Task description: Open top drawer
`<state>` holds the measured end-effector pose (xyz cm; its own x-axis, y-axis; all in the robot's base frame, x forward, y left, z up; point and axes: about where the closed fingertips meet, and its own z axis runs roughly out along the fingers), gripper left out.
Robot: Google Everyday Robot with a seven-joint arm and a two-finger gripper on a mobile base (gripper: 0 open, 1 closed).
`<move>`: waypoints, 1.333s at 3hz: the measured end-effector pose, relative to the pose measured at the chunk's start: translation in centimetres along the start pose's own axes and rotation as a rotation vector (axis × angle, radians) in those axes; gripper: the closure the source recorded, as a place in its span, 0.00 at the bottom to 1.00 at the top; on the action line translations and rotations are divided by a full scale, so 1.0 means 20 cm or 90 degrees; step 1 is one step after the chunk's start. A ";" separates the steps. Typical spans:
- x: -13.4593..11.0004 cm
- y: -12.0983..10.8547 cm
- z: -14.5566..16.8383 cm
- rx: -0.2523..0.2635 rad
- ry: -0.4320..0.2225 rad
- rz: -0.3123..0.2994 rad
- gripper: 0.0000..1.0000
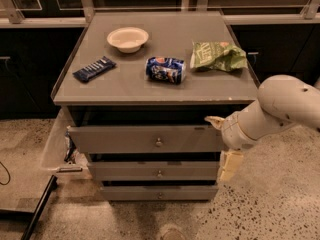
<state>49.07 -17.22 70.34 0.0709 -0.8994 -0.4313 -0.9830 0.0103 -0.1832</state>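
Apparently barely begun: the top drawer (125,140) stood slightly ajar, while the gripper (218,147), spread and empty, hung at centre right.

The gripper (221,144) hangs at the front right corner of the grey cabinet top (150,86), just under its edge. Almost straight above it on that top lies a crumpled green chip bag (218,56). Up and to its left a blue can (165,69) lies on its side. Farther left is a dark blue snack bar (94,68), and a pale bowl (128,38) sits farthest back. Two narrow lower drawers (157,173) sit below and left of the gripper, and speckled floor (270,204) spreads beneath it.
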 end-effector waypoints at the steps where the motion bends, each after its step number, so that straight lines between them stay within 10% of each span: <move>1: -0.02 -0.09 0.08 0.016 -0.023 -0.012 0.00; 4: 0.09 -0.31 0.42 0.032 -0.054 -0.029 0.00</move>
<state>56.61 -15.20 63.33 0.1312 -0.8596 -0.4939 -0.9689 -0.0058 -0.2473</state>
